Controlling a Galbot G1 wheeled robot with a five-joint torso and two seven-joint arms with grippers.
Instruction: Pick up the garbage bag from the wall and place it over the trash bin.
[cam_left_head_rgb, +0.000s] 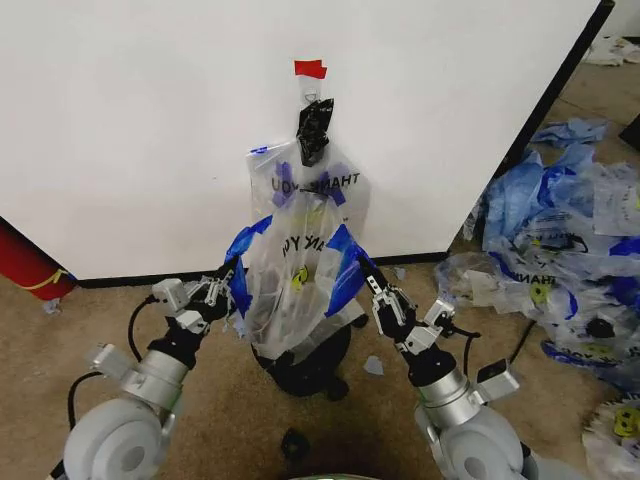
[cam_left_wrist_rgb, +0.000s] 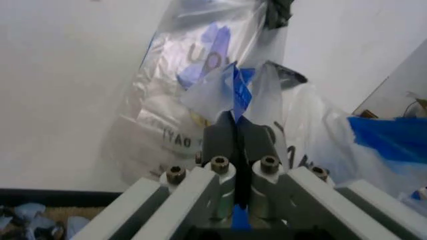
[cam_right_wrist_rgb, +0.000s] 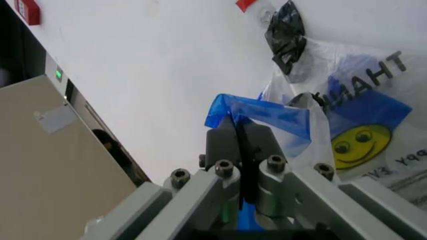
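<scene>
Both grippers low, near cam. L gripper (cam_left_head_rgb: 232, 283) clamped tight on blue handle of garbage bag (cam_left_head_rgb: 295, 300); bag stretched open just above trash bin (cam_left_head_rgb: 310, 365), in front of wall (cam_left_head_rgb: 150, 130). R gripper (cam_left_head_rgb: 362, 272) pinched tight on other handle.

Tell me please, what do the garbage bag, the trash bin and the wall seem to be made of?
The garbage bag, pinched by the left gripper and the right gripper, looks like thin glossy plastic: see-through and crinkled. The trash bin is black; its material cannot be told here. The wall seems a smooth matte white panel.
</scene>
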